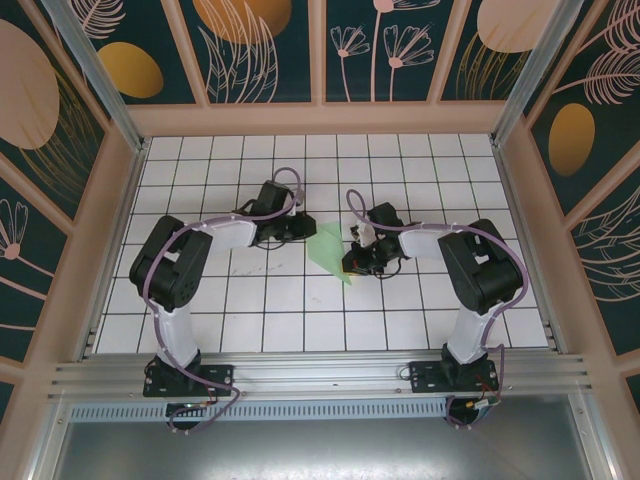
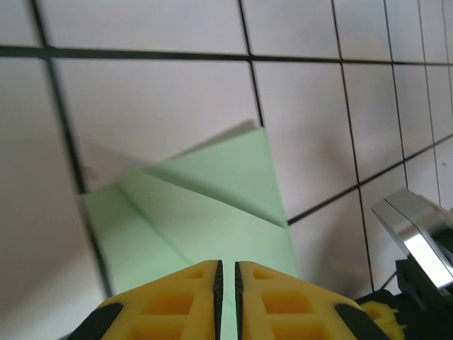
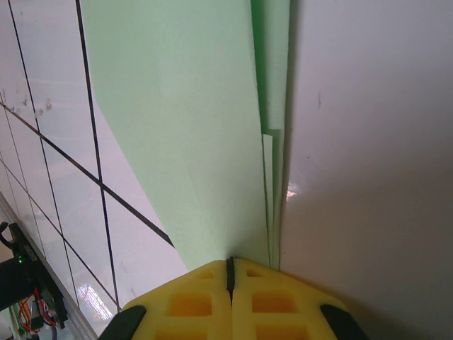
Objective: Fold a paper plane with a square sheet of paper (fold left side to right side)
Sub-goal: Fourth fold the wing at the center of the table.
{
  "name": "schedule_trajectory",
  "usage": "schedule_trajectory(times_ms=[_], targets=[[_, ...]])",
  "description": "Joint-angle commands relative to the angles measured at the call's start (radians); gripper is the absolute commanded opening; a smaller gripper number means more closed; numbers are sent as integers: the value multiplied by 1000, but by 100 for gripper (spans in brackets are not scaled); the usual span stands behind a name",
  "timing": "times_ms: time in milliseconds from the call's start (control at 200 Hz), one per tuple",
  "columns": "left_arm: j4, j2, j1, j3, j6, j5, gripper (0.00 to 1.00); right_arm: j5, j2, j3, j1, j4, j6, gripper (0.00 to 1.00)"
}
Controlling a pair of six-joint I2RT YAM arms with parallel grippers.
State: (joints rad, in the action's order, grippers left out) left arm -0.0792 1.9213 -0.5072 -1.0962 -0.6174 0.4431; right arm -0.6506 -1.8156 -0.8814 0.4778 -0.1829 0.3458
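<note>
The sheet of paper (image 1: pixel 328 248) is pale green and folded into a pointed wedge with creases. It lies on the white grid table between my two grippers. My left gripper (image 1: pixel 303 229) is at its upper left edge. In the left wrist view the yellow fingertips (image 2: pixel 227 263) stand almost together with a thin slit, over the layered paper (image 2: pixel 212 205); I cannot tell whether paper is pinched. My right gripper (image 1: pixel 352 262) is at the paper's right side. In the right wrist view its jaws (image 3: pixel 229 259) are shut tight, tips against the paper (image 3: pixel 191 127) beside its long folded edge.
Patterned walls (image 1: pixel 320 50) enclose the white tiled table (image 1: pixel 300 320) on three sides, and an aluminium rail (image 1: pixel 320 375) runs along the near edge. A shiny metal part (image 2: pixel 414 230) of the right arm stands close to the left gripper.
</note>
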Motion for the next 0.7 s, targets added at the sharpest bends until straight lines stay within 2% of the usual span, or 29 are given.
schedule_trajectory(times_ms=[0,375,696], targets=[[-30,52,-10,-42,-2,23,15,167,-78,60,14,-164,-17,0],[-5,155,-8,-135,31,-78,15,167,-80,62,15,-167,-21,0],[0,190,18,-116,36,-145,15,174,-79,67,16,-177,-27,0]])
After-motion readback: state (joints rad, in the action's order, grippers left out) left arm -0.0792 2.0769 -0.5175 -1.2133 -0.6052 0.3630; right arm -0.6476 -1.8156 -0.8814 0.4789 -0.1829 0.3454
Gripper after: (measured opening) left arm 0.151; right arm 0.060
